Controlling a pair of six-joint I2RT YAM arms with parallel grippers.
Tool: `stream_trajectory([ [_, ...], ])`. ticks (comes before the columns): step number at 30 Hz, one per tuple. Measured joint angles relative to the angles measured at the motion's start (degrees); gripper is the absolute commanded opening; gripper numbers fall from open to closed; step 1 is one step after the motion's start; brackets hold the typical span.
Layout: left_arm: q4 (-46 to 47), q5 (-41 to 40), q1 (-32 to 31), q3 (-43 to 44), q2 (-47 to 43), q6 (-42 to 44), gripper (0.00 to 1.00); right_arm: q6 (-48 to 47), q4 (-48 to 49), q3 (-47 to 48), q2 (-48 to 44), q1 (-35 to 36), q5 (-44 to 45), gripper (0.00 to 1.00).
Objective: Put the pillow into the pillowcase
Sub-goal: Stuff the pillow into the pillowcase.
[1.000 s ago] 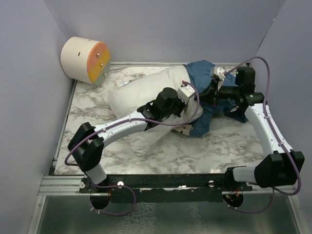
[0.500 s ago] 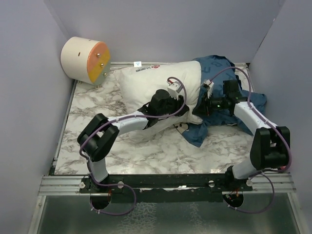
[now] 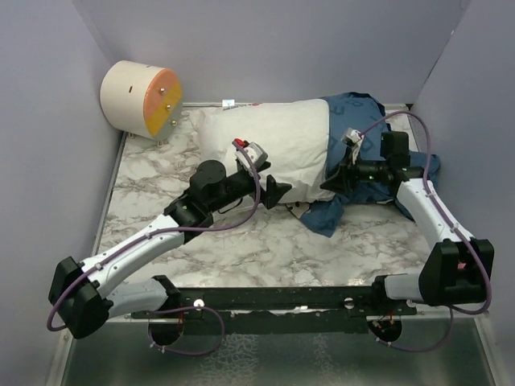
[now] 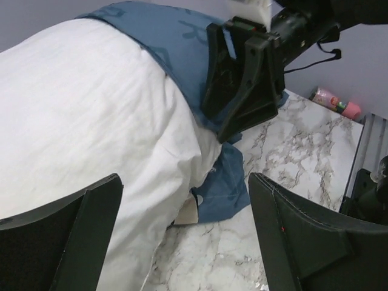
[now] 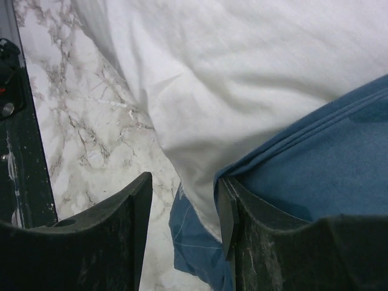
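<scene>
- The pillow is lying at the back of the marble table, only its right end sitting inside the pillowcase; most of it is showing bare, so the job is looking well short of done.
- The left gripper is hanging wide open, holding nothing, just beside the pillow.
- The right gripper is sitting at the case's hem; whether it is pinching cloth cannot be told.
- Count: one pillow, one pillowcase, one cream cylinder, two arms.

Lighting even and diffuse, shadows soft. Overhead view sharp. Wrist views: near fingers at lower frame slightly blurred.
</scene>
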Motion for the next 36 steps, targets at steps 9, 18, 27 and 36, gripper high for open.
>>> stream_trajectory([
  [9, -16.9, 0.8, 13.0, 5.7, -1.5, -4.2, 0.94, -2.3, -0.1, -0.4, -5.8, -6.5, -7.3, 0.48],
  [18, -15.2, 9.9, 35.5, 10.0, 3.7, -18.4, 0.99, 1.1, 2.0, 3.6, -10.4, -8.2, -6.5, 0.60],
  [27, -12.4, 8.6, 40.4, 7.5, 8.6, -27.8, 0.99, 12.0, 0.7, 37.3, 13.0, -7.2, 8.2, 0.65],
  [36, -5.3, 11.6, 40.1, 5.5, 15.6, -33.1, 0.94, 14.1, -6.8, 53.0, 36.6, -0.1, 27.9, 0.31],
])
